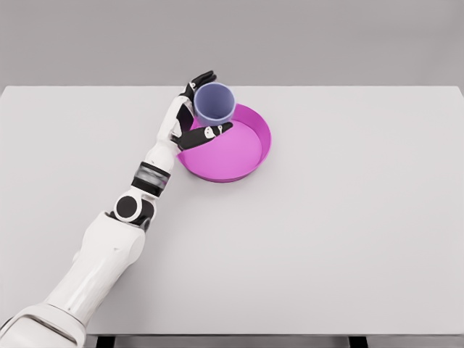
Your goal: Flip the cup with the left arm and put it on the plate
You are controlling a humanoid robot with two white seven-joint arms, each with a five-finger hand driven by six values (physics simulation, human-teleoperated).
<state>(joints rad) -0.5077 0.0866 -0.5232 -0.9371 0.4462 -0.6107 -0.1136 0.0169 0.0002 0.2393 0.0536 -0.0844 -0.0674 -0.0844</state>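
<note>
- Over the far left rim of the plate [250, 163], a smooth lavender cup [214, 102] sits mouth-up, cylindrical and thin-walled.
- Black fingers of the left hand [190, 114] wrap its sides, gripping it.
- Round, glossy magenta plate with a raised wall.
- Plain matte white table [348, 232]; grey wall [232, 40] behind.

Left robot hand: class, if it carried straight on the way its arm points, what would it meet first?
Beyond the purple cup that the left robot hand already grips, probably only bare table; depth is unclear.
</note>
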